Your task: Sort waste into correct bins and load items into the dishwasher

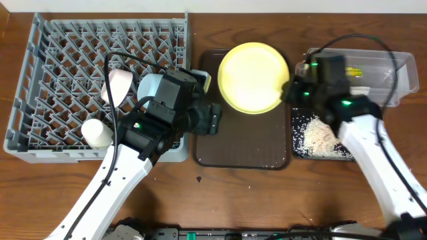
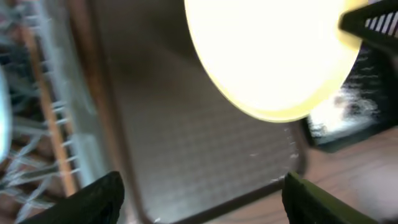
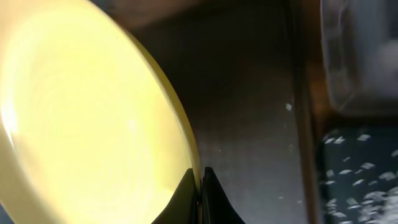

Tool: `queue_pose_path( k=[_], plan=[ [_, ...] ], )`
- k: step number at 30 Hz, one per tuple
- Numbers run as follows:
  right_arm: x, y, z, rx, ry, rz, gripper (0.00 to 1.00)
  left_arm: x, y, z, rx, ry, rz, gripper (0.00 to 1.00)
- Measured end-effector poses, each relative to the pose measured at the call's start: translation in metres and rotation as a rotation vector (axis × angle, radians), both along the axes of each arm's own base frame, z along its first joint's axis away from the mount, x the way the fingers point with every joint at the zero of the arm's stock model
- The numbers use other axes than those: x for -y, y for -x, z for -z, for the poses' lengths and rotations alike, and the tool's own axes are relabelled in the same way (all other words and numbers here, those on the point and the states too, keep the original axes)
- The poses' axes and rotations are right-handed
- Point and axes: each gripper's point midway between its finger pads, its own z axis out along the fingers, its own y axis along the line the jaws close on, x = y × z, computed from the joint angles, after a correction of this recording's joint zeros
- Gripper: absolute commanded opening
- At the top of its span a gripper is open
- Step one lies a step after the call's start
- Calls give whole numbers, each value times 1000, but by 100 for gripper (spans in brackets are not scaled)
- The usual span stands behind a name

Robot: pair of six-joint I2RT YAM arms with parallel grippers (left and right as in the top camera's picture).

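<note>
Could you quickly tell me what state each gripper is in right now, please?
Left gripper: open, empty, above the brown tray.
Right gripper: closed on the yellow plate's rim.

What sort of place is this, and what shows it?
Likely a robot test table staged as kitchen clean-up: a dish rack, a yellow plate, and a black tray of rice scraps.

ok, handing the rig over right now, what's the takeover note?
Right gripper: shut on the yellow plate at its rim, over the brown tray.
Left gripper: open, empty, above the same tray.
Done: pink bowl, light blue bowl and white cup in the dish rack; rice scraps in the black tray; wrapper in the clear tub.
Left: rack the plate. Chopsticks not clearly visible.
</note>
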Motion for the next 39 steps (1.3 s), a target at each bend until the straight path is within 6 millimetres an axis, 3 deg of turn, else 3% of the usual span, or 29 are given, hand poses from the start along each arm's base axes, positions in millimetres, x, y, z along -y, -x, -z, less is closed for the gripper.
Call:
queue_pose_path(
  k=[4,9,14,20,22,25,30,31,33,34,36,39],
  plan=[
    [10,13,-15,23,-53,-105,1,22,0,-17,-6,153,44,82],
    [1,27,-19,21,-110,-228,1,44,6,-35,-29,296,108,83],
    [-19,41,-29,62,-178,-387,1,51,14,-38,-68,347,139,82],
    [-23,44,-33,88,-191,-438,1,52,20,-36,-105,358,149,82],
    [-23,44,-33,93,-189,-443,1,52,21,-36,-110,359,149,71],
    [-24,46,-35,101,-198,-461,1,53,21,-36,-116,364,143,37],
    [-28,50,-36,108,-212,-494,1,52,20,-36,-111,363,138,9],
    [-29,51,-37,109,-214,-498,8,50,18,-35,-108,354,123,8],
    [-30,52,-39,114,-220,-504,45,43,13,-30,-106,330,92,8],
    [-31,53,-40,121,-216,-511,54,42,12,-29,-103,325,89,8],
    [-31,53,-40,121,-211,-513,62,39,13,-25,-103,297,79,8],
    [-26,53,-36,107,-195,-497,64,19,12,-9,-114,187,-6,8]
  ],
)
